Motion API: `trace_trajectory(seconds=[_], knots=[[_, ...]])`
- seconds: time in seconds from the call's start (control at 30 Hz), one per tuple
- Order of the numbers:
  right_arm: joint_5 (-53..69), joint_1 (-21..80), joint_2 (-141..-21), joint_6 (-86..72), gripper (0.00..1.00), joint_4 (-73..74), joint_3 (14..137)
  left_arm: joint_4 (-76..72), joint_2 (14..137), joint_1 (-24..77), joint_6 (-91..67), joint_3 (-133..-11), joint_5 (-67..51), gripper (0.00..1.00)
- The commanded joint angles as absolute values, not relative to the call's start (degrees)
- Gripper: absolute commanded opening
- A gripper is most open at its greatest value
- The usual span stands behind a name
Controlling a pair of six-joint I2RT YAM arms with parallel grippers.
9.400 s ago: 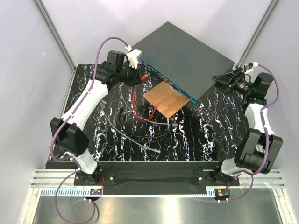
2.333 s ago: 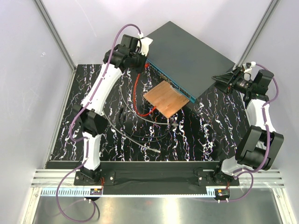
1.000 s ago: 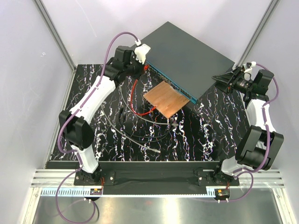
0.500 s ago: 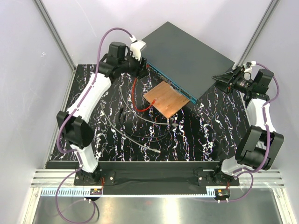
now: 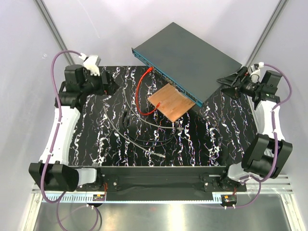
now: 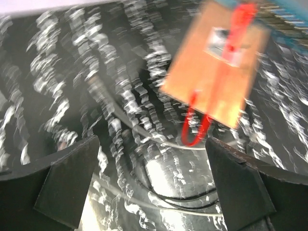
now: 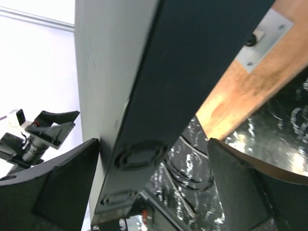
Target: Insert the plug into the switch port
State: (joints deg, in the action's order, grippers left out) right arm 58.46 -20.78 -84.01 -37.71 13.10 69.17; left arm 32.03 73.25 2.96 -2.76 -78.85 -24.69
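Gaping wide, left claw (image 6: 151, 141) and right claw (image 7: 153, 142) grip nothing; blur hides whether the plug (image 5: 151, 70) sits in the switch (image 5: 192, 57).

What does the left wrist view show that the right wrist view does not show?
Only left wrist: the red cable looping over the copper plate, and the blue-teal socket face of the switch. Only right wrist: the switch's dark underside with a round foot, and the left tool far away. Both: plate, switch, marbled table, grey cables.

Red plug (image 5: 150, 70) sits in teal face of dark grey switch (image 5: 192, 57).
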Motion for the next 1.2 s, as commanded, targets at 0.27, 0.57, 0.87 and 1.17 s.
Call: trace_trajectory(seconds=[0.27,0.57,0.87,1.17], knots=[[46.5,-23.7,-73.7,-15.5,1.00,36.6,77.2,38.8,79.5,-4.0,-21.3,-68.2,1.9,0.90],[46.4,-23.7,-72.3,-8.7,1.00,44.6,84.5,32.8,93.3,-4.1,-21.5,-67.6,1.6,0.62],[46.7,-23.7,-74.6,-8.1,1.00,46.6,86.8,28.8,104.4,-4.0,-23.6,-71.1,1.9,0.49],[46.8,-23.7,-76.4,-9.1,1.00,46.1,87.3,31.8,112.1,-2.5,-21.2,-78.4,10.9,0.17]])
